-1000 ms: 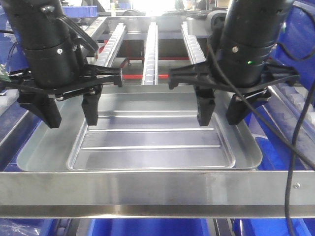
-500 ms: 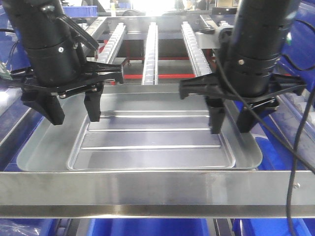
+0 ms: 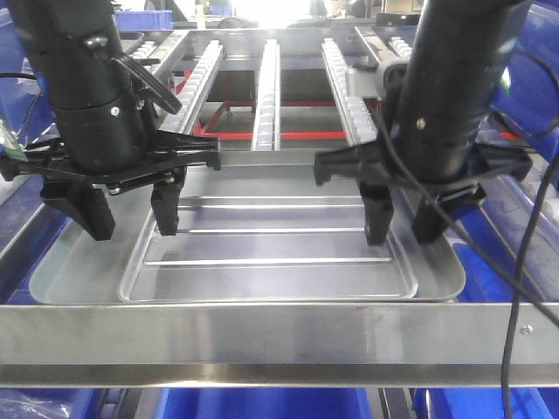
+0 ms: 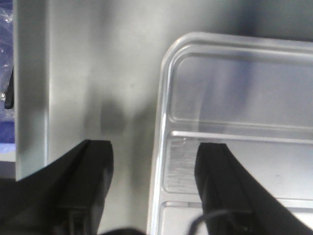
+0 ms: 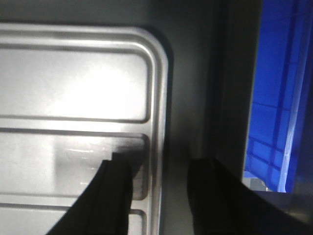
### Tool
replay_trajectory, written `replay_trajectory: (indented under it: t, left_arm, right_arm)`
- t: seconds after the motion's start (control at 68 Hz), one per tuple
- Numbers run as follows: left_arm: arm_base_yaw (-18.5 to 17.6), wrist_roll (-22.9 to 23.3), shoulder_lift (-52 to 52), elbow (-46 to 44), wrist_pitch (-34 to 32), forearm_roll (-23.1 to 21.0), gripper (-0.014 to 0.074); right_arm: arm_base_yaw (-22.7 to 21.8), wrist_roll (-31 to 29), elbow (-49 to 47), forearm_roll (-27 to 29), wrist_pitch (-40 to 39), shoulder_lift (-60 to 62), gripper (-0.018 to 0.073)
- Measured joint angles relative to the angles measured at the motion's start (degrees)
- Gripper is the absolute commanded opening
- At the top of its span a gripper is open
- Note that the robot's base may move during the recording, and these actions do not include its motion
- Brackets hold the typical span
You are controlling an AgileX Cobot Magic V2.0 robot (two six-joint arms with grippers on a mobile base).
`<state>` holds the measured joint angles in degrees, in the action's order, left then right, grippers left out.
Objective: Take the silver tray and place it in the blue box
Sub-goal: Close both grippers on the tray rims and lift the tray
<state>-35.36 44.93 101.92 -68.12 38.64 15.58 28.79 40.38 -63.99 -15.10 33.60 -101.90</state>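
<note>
L gripper, R gripper straddle silver tray rims (jaws apart).

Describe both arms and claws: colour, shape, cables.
Both are glossy black. The left arm and right arm are thick cylinders, each with a small silver screw. The left claw and right claw are wide crossbars carrying two blocky tapered fingers. Thin black cables hang beside the right arm.

Both arms hang slightly tilted; left gripper and right gripper point down at a slight tilt, jaws spread wide apart
</note>
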Motion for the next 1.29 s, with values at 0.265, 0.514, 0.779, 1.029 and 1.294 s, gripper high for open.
replay_trajectory:
  t: [0.265,0.514,0.779,1.029,1.294]
  left_arm:
    - [0.00,0.00,2.59,-0.12,-1.03,0.00,0.0206]
    - [0.00,0.00,2.96,-0.48,-1.41,-0.25,0.0206]
    - [0.00,0.00,2.96,-0.60,-0.45,-0.96,0.0155]
    - [0.00,0.00,2.96,-0.70,0.44,-1.68,-0.0004]
    - [0.00,-0.11,2.96,-0.72,0.87,-1.68,-0.0091]
  right_arm:
    - [0.00,0.00,0.00,0.10,-0.73,-0.26,0.0393]
    - [0.00,0.00,0.00,1.39,-0.69,-0.57,0.0393]
    - [0.00,0.00,-0.08,1.77,-0.49,-0.57,0.0386]
    - [0.00,0.00,-0.12,1.90,-0.07,-0.57,0.0129]
    - [-0.13,0.00,-0.21,1.90,0.28,-0.57,0.0052]
